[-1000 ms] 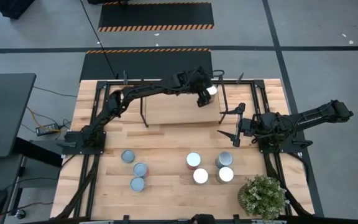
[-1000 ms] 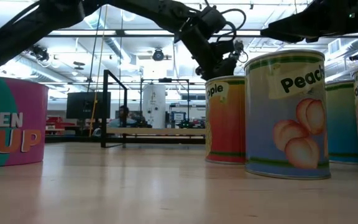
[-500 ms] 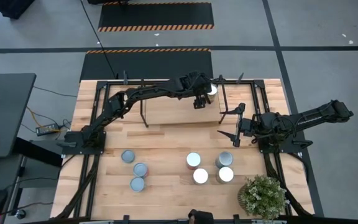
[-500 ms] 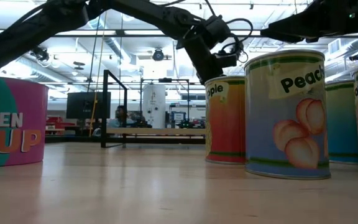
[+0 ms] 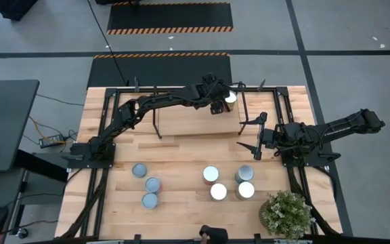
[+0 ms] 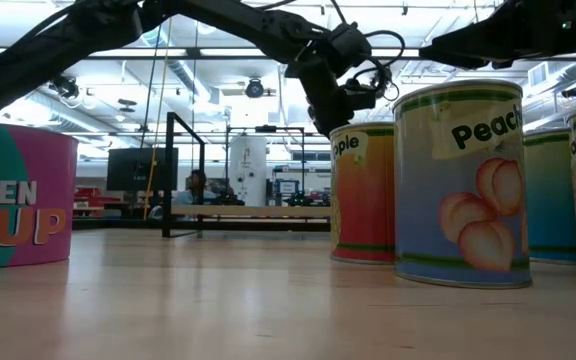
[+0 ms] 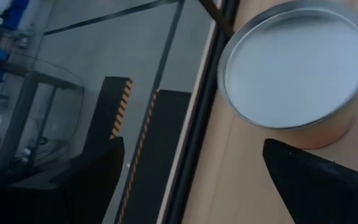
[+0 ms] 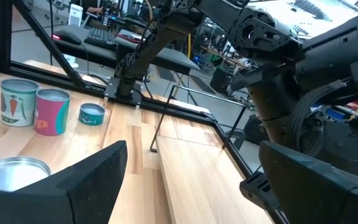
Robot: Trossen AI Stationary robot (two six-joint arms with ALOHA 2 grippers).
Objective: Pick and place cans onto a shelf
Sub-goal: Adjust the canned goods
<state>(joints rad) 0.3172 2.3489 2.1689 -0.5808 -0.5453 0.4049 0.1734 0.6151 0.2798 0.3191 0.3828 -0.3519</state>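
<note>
A can with a white top stands on its base at the far right corner of the light wooden shelf; the left wrist view shows it too. My left gripper is open just left of that can, and its fingers stand short of it without touching. My right gripper is open and empty off the shelf's right end, high over the table. Several more cans stand on the table: three at the near left and several at the near right.
A bushy potted plant stands at the table's near right corner. The shelf's black rod frame rises between the two grippers. In the low view the peach can and a pink soup can stand close to the camera.
My left gripper has drawn back a little from the white-topped can, toward the table's left. The can has stayed where it was on the shelf's far right corner.
</note>
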